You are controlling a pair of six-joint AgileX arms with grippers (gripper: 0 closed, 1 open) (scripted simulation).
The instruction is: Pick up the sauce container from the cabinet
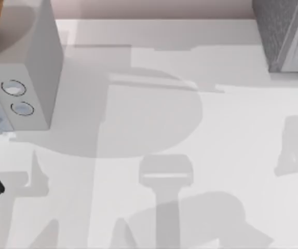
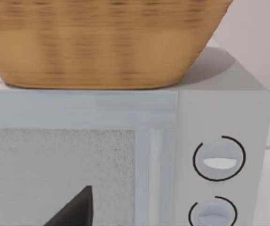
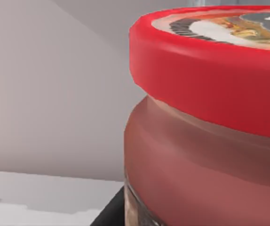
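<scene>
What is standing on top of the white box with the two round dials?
A woven basket stands on top of the white box, above its front window and near the two dials. The basket's inside is out of frame, so its contents cannot be seen.

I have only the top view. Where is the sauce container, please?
Observer: In the right wrist view, the sauce container is very close to that camera.
Operator: Is it closed?
Observer: Yes, its red lid is on, with a dark-and-white mark on top.
Operator: What does the left wrist camera face?
Observer: The front of the white box: a speckled grey window beside two round dials.
</scene>
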